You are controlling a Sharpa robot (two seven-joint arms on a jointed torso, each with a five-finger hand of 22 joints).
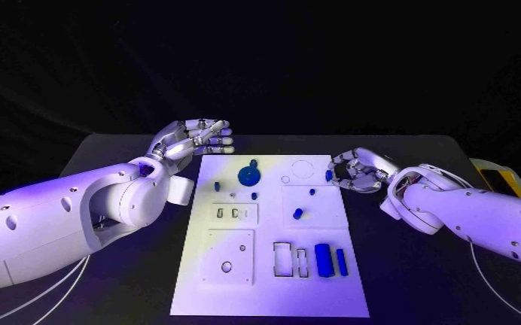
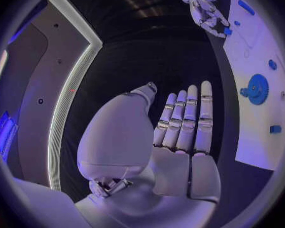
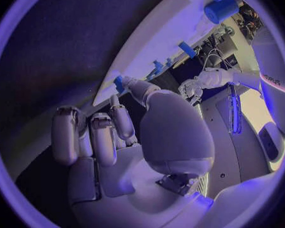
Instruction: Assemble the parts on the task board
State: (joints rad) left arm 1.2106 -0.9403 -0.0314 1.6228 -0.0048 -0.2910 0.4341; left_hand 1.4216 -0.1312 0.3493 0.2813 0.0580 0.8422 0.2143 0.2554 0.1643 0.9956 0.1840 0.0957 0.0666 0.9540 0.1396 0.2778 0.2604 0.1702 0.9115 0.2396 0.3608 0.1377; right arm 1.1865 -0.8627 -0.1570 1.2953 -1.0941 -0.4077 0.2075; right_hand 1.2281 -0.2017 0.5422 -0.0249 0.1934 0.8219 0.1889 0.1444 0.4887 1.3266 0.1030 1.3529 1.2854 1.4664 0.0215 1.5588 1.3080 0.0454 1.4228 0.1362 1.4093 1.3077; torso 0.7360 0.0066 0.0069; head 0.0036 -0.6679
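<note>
The white task board point(image 1: 272, 280) lies in the middle of the black table. A blue gear point(image 1: 250, 173) point(image 2: 256, 88) stands near its far end, and two long blue blocks point(image 1: 322, 257) lie near its front right. My left hand point(image 1: 201, 138) point(image 2: 180, 131) hovers beyond the board's far left corner with its fingers straight and nothing in it. At the board's right edge is my right hand point(image 1: 356, 168) point(image 3: 117, 137), whose thumb tip touches a small blue piece point(image 1: 329, 175) point(image 3: 119, 83) lying there. Its other fingers are bent and stand away from that piece.
Small blue pieces point(image 1: 299, 210) lie scattered over the board, among rectangular slots point(image 1: 282, 257) and round holes point(image 1: 226, 266). A yellow object point(image 1: 494, 178) sits at the table's right edge, behind my right arm.
</note>
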